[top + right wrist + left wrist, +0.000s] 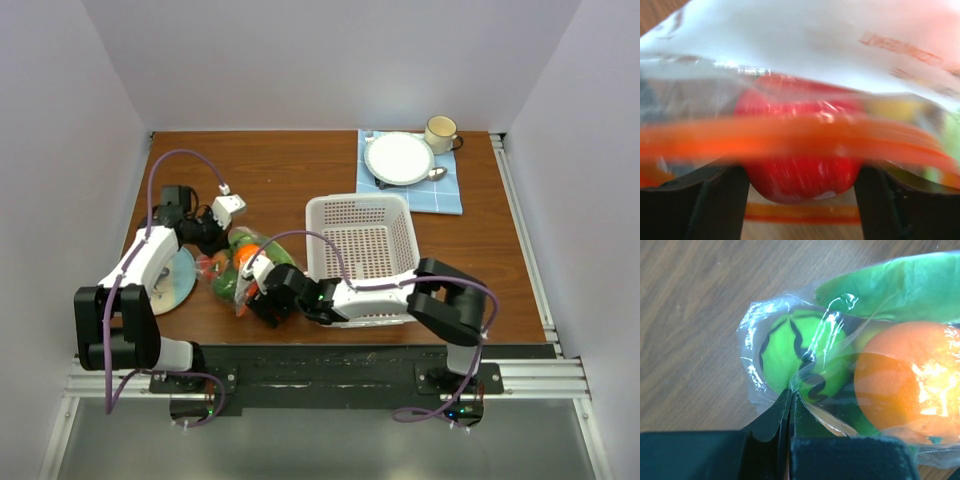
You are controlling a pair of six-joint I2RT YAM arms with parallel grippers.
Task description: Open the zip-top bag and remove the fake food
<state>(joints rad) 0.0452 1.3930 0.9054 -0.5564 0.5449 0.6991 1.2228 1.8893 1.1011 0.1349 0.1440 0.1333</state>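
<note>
A: What lies on the brown wooden table (270,180)?
B: A clear plastic zip-top bag (228,280) of colourful plastic fake food (246,256). The left gripper (220,245) is at its far-left side, the right gripper (252,296) at its near end.
A: Beside it?
B: A white perforated plastic basket (358,202), to the right.

Clear crinkly plastic zip-top bag (840,340); glossy fake food (910,385); matt wood-grain table (690,315).

**White panels around a wooden desk**

My desk (280,170) was brown wood with a clear grain running across it. Plain white panels closed it in on three sides: a back wall (330,60), a left wall (60,150) and a right wall (590,120). A pale metal rail (527,250) ran along the desk's right edge. A slotted aluminium frame (545,375) lined the near edge, with a grey floor (330,450) below it. The light was soft and even, and the shadows were faint.
</note>
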